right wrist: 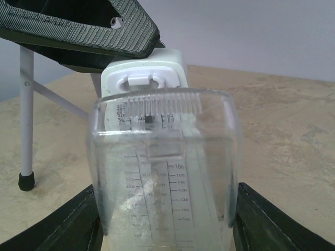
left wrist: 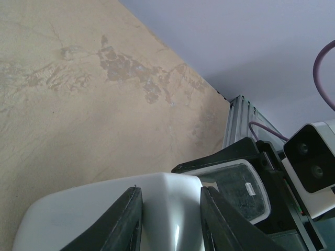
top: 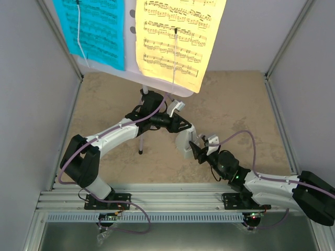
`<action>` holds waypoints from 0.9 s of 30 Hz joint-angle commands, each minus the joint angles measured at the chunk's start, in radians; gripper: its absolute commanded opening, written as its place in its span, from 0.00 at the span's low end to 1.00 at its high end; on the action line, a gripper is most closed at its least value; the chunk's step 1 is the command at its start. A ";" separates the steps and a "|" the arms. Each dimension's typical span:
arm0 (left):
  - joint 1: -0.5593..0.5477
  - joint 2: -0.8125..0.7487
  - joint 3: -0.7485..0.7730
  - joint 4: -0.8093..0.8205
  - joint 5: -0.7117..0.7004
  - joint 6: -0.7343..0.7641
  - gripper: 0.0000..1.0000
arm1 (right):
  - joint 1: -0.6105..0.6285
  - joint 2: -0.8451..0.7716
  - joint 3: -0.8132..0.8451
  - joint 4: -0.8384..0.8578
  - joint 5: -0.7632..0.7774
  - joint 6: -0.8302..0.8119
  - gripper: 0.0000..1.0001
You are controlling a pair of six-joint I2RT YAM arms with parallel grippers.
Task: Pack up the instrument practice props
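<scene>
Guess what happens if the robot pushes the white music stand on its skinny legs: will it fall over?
Probably tippy: the white perforated music stand carries a cyan sheet and a yellow sheet high above thin white legs. Its black rubber foot may grip the tan table rather than slide, so a high push would likely topple it.

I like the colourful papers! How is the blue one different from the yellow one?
The cyan sheet is blue-green and sits on the left; the yellow sheet sits on the right. In the top view the yellow sheet reaches further down than the cyan sheet. Both carry printed music notes.
</scene>
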 commanded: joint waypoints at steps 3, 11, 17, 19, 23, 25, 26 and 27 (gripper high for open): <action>-0.001 -0.011 -0.008 -0.056 -0.030 0.015 0.33 | 0.020 0.008 0.018 0.005 0.020 0.023 0.46; -0.001 -0.004 -0.010 -0.052 -0.023 0.012 0.33 | 0.031 0.051 0.029 0.012 0.047 0.027 0.46; -0.001 -0.004 -0.013 -0.047 -0.024 0.007 0.33 | 0.040 0.076 0.035 0.023 0.059 0.041 0.46; -0.001 -0.006 -0.014 -0.048 -0.042 0.007 0.33 | 0.044 0.097 0.041 0.023 0.064 0.052 0.46; -0.001 -0.005 -0.017 -0.043 -0.045 0.007 0.33 | 0.046 0.128 0.058 0.013 0.061 0.066 0.46; -0.001 0.001 -0.016 -0.039 -0.036 0.002 0.33 | 0.047 0.141 0.063 0.007 0.063 0.071 0.46; -0.001 0.002 -0.017 -0.040 -0.035 0.000 0.33 | 0.048 0.148 0.064 0.003 0.066 0.078 0.46; -0.001 0.001 -0.018 -0.041 -0.034 0.000 0.33 | 0.048 0.151 0.063 -0.004 0.068 0.086 0.46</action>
